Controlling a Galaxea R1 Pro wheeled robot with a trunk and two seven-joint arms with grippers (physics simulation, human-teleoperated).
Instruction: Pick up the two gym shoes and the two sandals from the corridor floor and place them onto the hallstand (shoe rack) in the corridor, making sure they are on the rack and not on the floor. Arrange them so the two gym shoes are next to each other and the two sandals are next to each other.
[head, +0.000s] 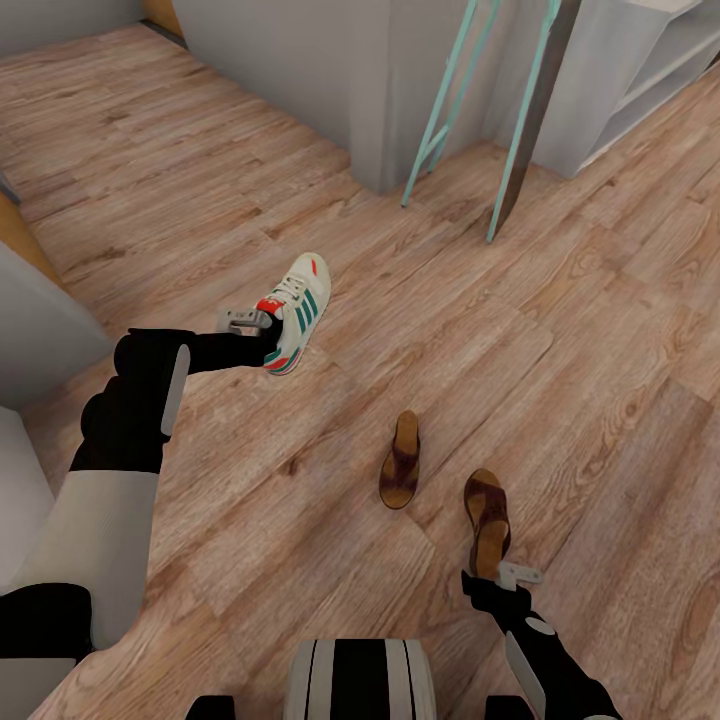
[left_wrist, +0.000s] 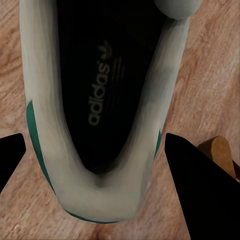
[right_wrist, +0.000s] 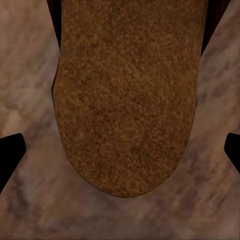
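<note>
One cream-white gym shoe (head: 297, 305) with green stripes is held up off the corridor floor (head: 560, 330), toe pointing away from me. My left gripper (head: 262, 328) is at its red heel patch. In the left wrist view both dark fingers (left_wrist: 200, 190) press against the sides of the gym shoe's heel (left_wrist: 100, 190). Two dark-brown sandals lie nearer me, one (head: 400, 460) in the middle and one (head: 488, 518) to its right. My right gripper (head: 507, 577) hovers open over the right sandal's heel (right_wrist: 127, 110), its fingertips (right_wrist: 11, 155) well clear on both sides. The second gym shoe is out of view.
A grey wall corner (head: 375, 100) and a teal-legged frame (head: 508, 150) stand ahead. A pale white shelved unit (head: 640, 70) sits at the far right. Grey furniture (head: 40, 330) is close on my left. My base (head: 360, 680) shows at the bottom.
</note>
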